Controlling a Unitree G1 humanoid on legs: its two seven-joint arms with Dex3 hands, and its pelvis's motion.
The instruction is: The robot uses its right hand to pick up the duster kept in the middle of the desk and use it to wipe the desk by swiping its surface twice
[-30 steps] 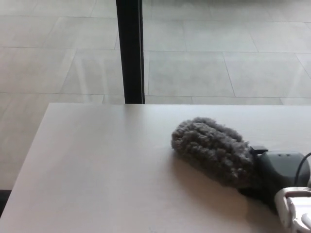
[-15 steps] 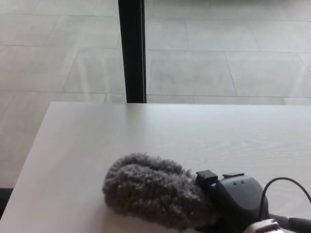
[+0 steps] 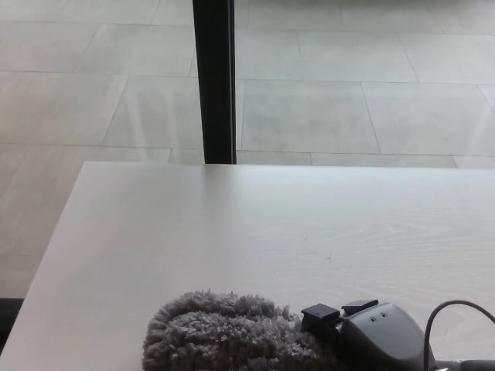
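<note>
The grey fluffy duster (image 3: pixel 220 334) lies on the pale desk (image 3: pixel 271 224) at the near edge, left of the middle, its lower part cut off by the picture's bottom. Its handle, dark grey with small black tabs on top, sits right against the duster's right end, and my right hand holds it. The fingers are out of view below the picture's edge. A thin black cable (image 3: pixel 458 308) loops up from the wrist. My left hand does not show.
A black vertical post (image 3: pixel 214 77) stands just beyond the desk's far edge. Behind it lies a grey tiled floor (image 3: pixel 348 93). The desk's left edge runs diagonally down to the lower left corner.
My right hand has dragged the duster from the right side of the desk leftward and toward the near edge. The view has also shifted slightly.
</note>
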